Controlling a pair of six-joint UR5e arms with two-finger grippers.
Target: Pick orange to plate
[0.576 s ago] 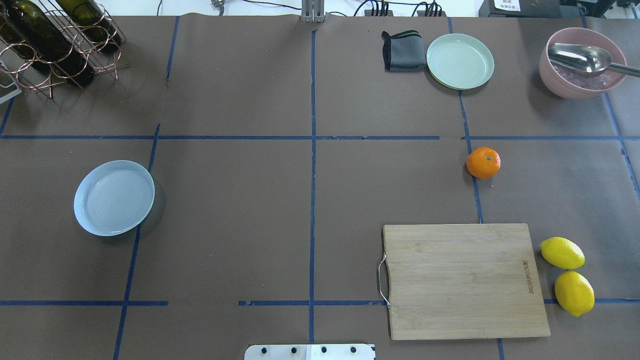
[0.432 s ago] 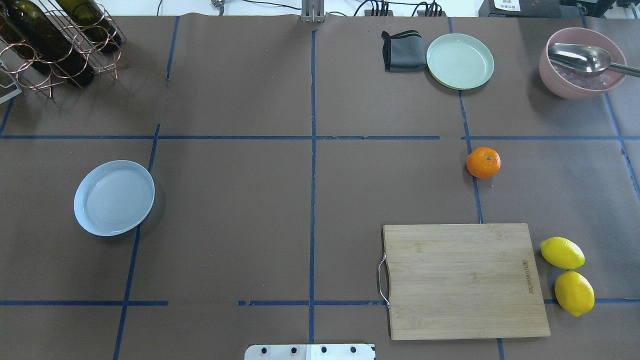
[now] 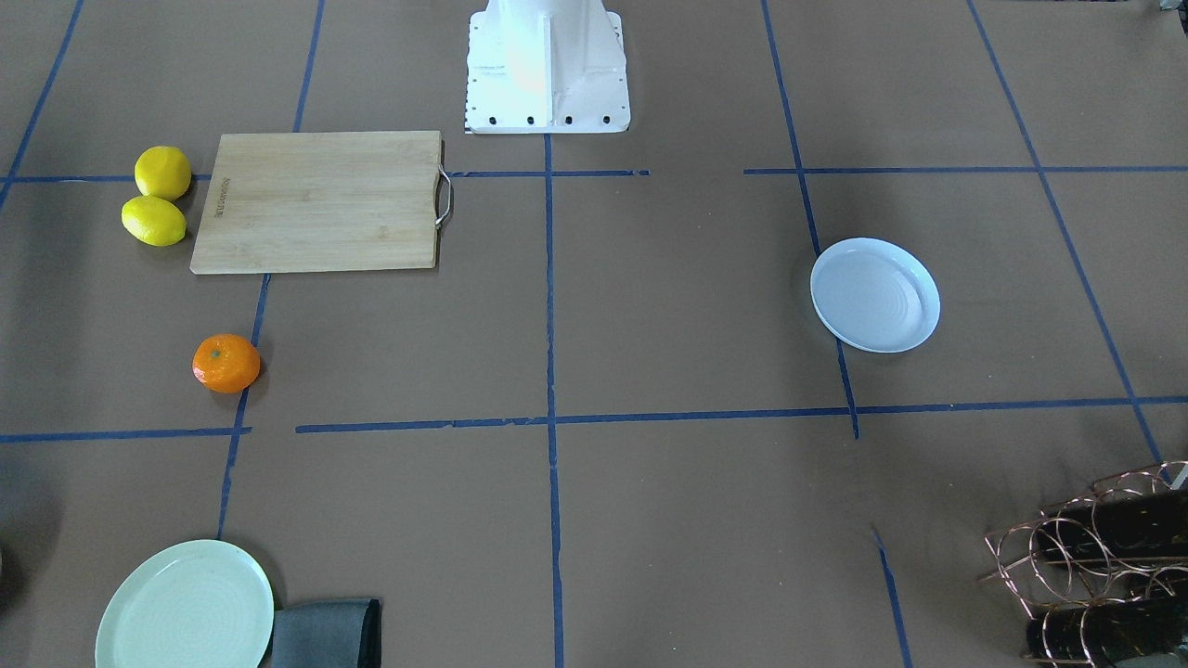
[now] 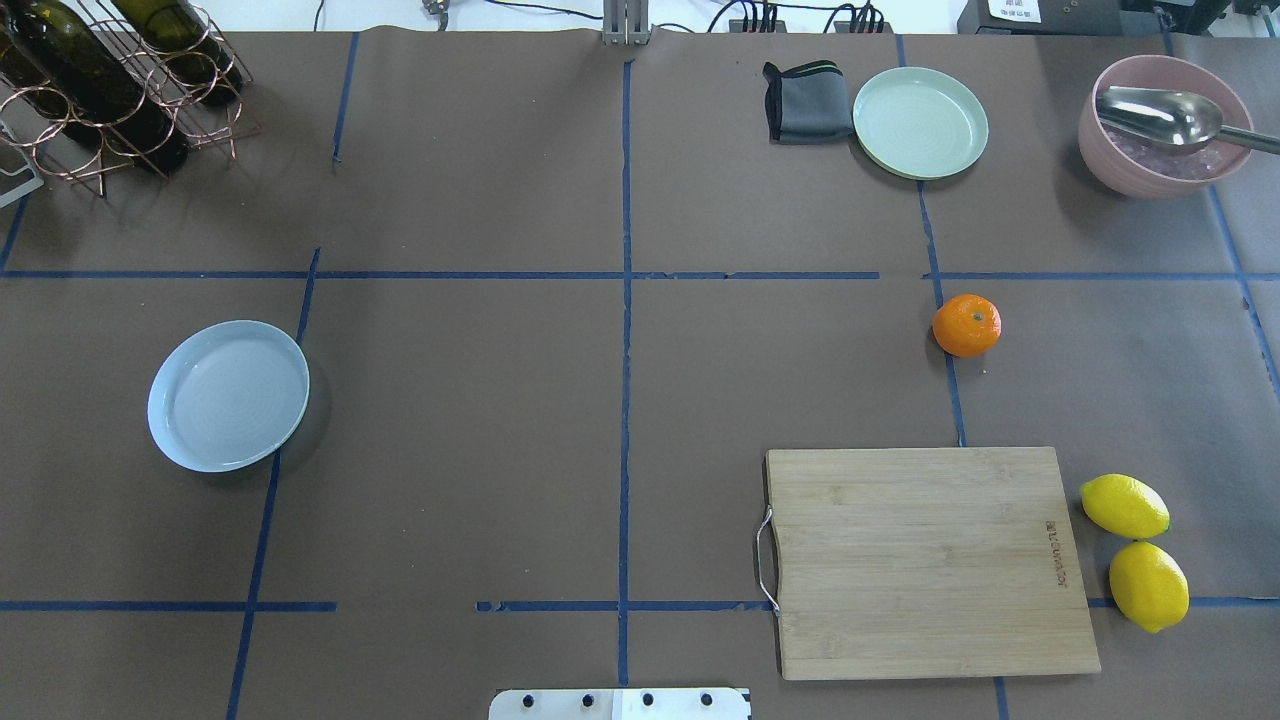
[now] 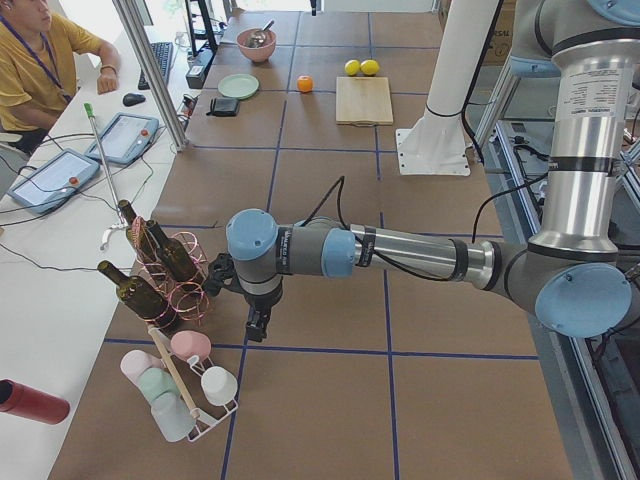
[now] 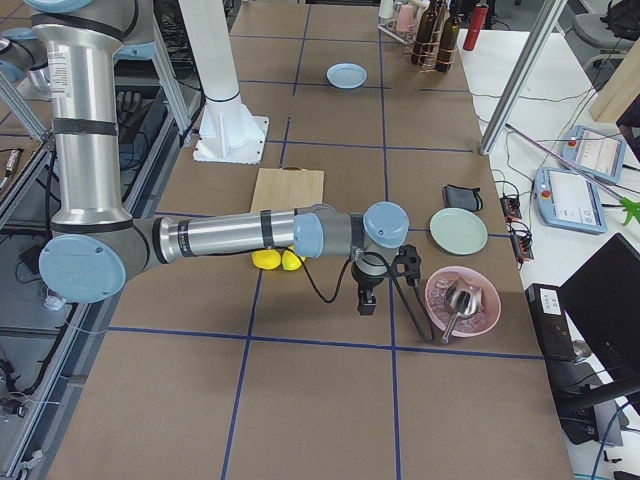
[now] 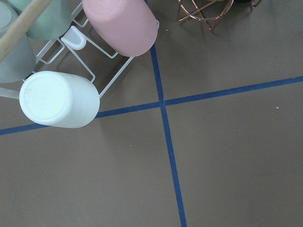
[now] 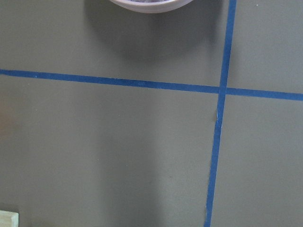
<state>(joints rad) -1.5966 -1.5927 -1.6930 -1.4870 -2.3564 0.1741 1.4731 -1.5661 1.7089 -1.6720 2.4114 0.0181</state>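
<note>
Left gripper (image 5: 257, 328) hangs well above the table (image 4: 480, 420), fingers pointing down, near the wire bottle rack (image 5: 165, 270) and the cup rack (image 5: 190, 385). Only a side view shows it, so whether its jaws are apart or together cannot be told. Right gripper (image 6: 366, 305) hangs over the table just beside the pink bowl (image 6: 434, 300), which holds a metal spoon (image 6: 458, 300); its jaw setting cannot be told either.

Orange (image 4: 967, 325): rests on the table on a blue tape line in the robot's right half, stem dimple up. It touches no other item.

Plate (image 4: 228, 395): lies flat in the robot's left half, well apart from the orange.

Surrounding items:
- Cutting board (image 4: 930, 560): nearer the robot than the orange.
- Two lemons (image 4: 1124, 505): touching each other, just beside the board's outer short edge.
- Green plate (image 4: 920, 122): beyond the orange, with a grey cloth (image 4: 803, 102) against its rim.
</note>
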